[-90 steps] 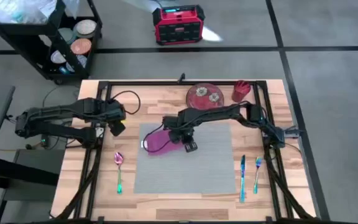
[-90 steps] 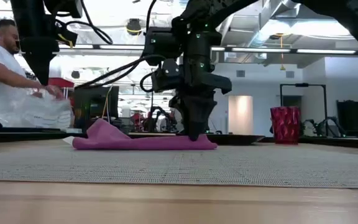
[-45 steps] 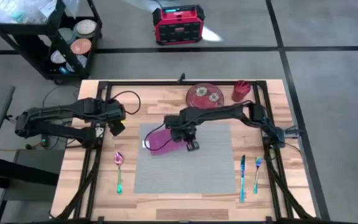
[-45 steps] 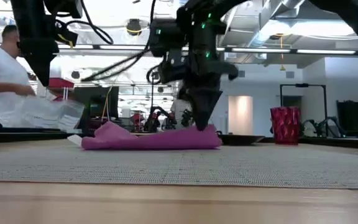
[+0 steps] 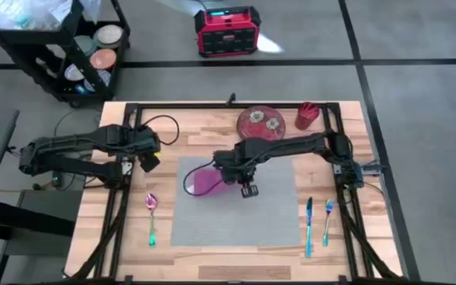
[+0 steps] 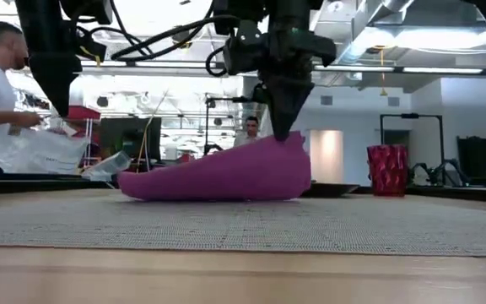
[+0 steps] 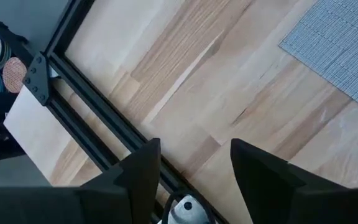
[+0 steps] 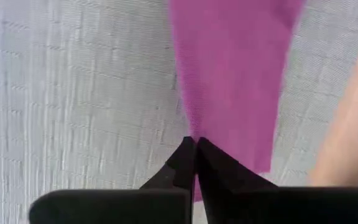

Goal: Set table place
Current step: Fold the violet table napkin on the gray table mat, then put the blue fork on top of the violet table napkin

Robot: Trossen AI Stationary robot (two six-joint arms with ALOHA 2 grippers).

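One magenta napkin (image 6: 226, 173), corner pinched in right gripper (image 6: 282, 131) above placemat (image 5: 267, 214); lift slowly advised; left gripper (image 7: 191, 165) parted, idle.

Light: we see even, bright overhead lighting with faint shadows.
Glare: ceiling lights (image 6: 378, 38) wash out our low view.
Focus: our right wrist view is soft.

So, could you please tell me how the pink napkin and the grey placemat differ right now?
The napkin is magenta and small; the placemat is grey and far larger. The napkin is pinched at one edge by the right gripper and lifted there, sloping down to its other end, while the placemat lies flat on the table. The left gripper waits open beside the placemat. Both are thin woven cloth.
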